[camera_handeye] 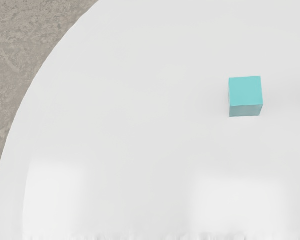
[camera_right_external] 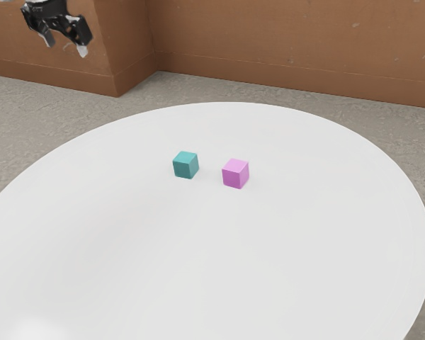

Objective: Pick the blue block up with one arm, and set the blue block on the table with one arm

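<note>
Two on bench, exterior view: teal block, pink block. Wrist view: teal block. Gripper at exterior's 10 o'clock, fingers apart.

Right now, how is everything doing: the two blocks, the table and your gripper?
Blue-green block: sitting flat, not held.
Pink block: sitting flat, apart from the blue-green block.
Table: holding up both blocks.
Gripper: open, empty, away from both blocks.
</note>
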